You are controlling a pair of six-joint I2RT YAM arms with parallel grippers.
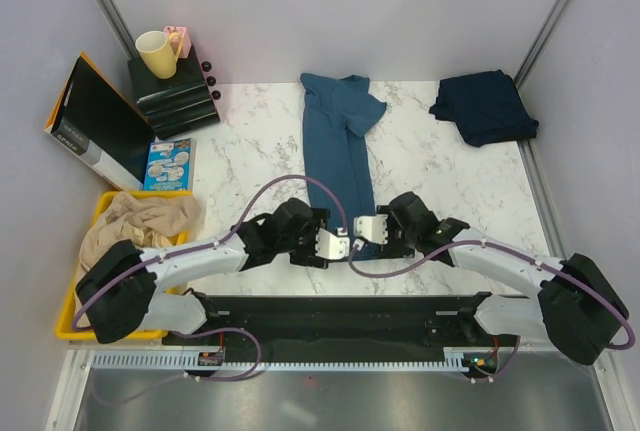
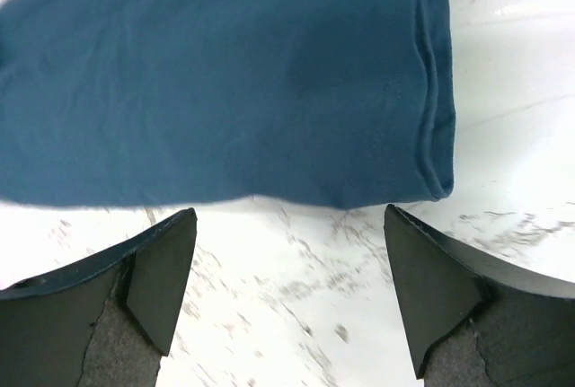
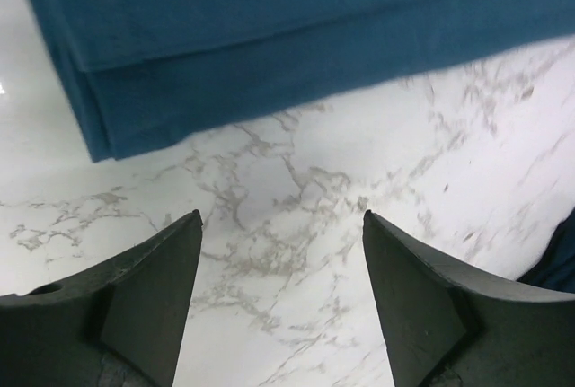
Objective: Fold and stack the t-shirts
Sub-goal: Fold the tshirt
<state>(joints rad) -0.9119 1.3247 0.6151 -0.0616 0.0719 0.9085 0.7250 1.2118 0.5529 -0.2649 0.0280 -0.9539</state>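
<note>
- The steel-blue t-shirt [image 1: 338, 161] is lying folded into a long narrow strip down the middle of the marble surface [image 1: 250, 151]. Its collar end is sitting at the far edge, with one sleeve sticking out to the right, and its hem end is reaching toward the arms.
- The navy t-shirt [image 1: 485, 106] is resting in a loose bundle at the far right corner, well apart from the strip.
- The left arm [image 1: 200, 256] is reaching in from the left, and the left jaws are standing wide open, gripping nothing. In the wrist view the fingers [image 2: 153, 270] are hovering over bare marble just short of the hem, with the strip's corner showing between them and to the right.
- The right arm [image 1: 490, 251] is mirroring it from the right, and the right jaws are also gaping wide and empty. Its fingers [image 3: 153, 279] are framing bare marble, with the layered edge of the shirt lying just beyond.
- Both sets of jaws are sitting close together at the strip's near end.
- A yellow bin [image 1: 70, 321] is holding a beige cloth [image 1: 140, 221] at the left edge.
- A mug [image 1: 157, 53] is sitting on black trays [image 1: 175, 96] at the far left, with a booklet [image 1: 168, 164] lying nearby.
</note>
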